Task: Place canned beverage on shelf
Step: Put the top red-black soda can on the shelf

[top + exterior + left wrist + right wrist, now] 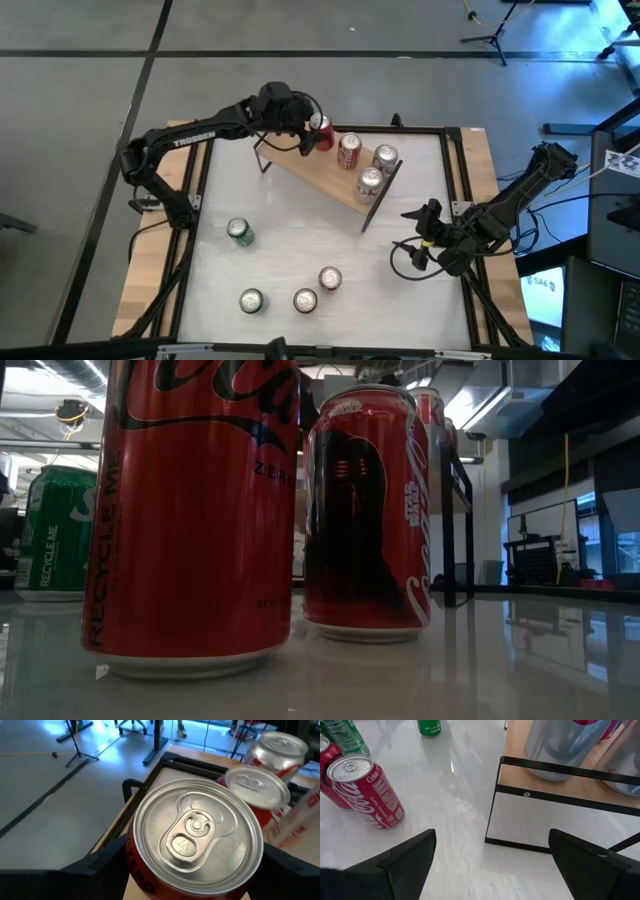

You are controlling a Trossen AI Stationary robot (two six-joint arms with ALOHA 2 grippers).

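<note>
- Left gripper (pixel 312 132) clamps a red can (pixel 321 127) at the shelf's (pixel 310 172) far end.
- Right gripper (pixel 418 213) waits spread wide beside the shelf's near end.
- Three other cans (pixel 350 150) stand on the board.

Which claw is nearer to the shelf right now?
Left. The left claw is over the shelf, at its far end, gripping a red can. The right claw waits open off the shelf's other end.
</note>
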